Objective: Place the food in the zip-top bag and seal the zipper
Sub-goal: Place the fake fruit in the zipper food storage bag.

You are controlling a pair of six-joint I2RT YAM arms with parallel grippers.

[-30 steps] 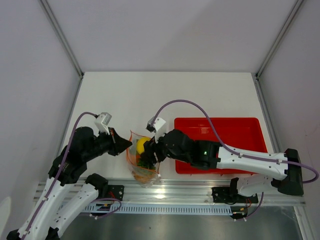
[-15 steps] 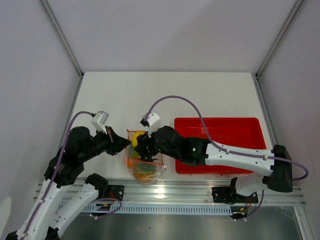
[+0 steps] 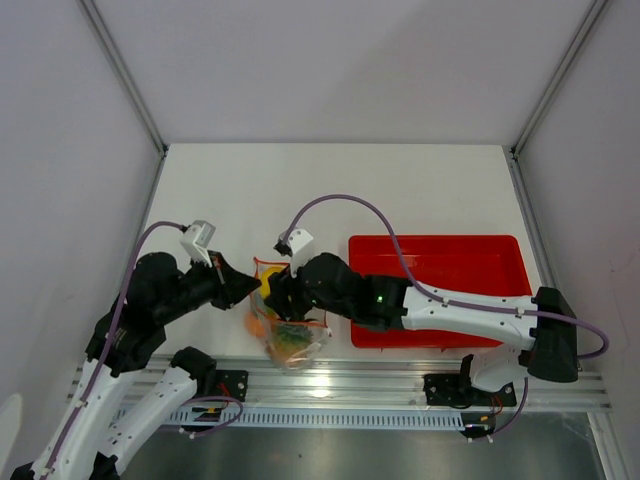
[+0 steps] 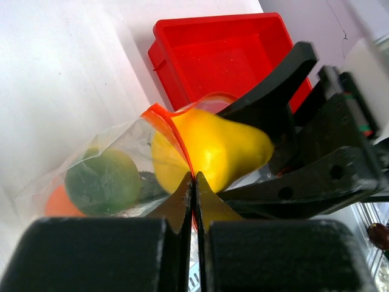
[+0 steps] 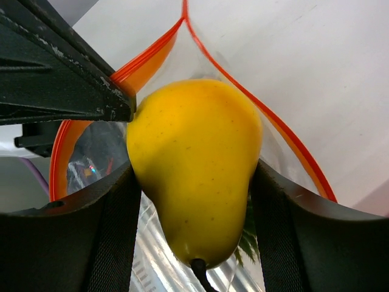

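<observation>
Change: the right gripper (image 3: 278, 296) is moving left, away from the red tray (image 3: 450, 262), and is now hanging over the mouth of the bag (image 3: 292, 342).
Right gripper: it is grasping the yellow fruit (image 5: 194, 164) between both fingers, stem end pointing back toward the palm.
Left gripper (image 4: 194, 182): it is clenching the orange-red zipper strip (image 4: 165, 123) and holding the mouth open.
Bag location: it is standing near the front edge of the table (image 3: 300, 190), between the arms and just left of the tray.
Contents: a green fruit (image 4: 103, 181) and an orange ball (image 4: 56, 204) are lying inside.
Task meaning: the yellow fruit appears ready for release, and sealing is not yet done.
Surface: the table is showing a plain white top.
Room: white panels on metal posts are enclosing the left, far and right sides.
</observation>
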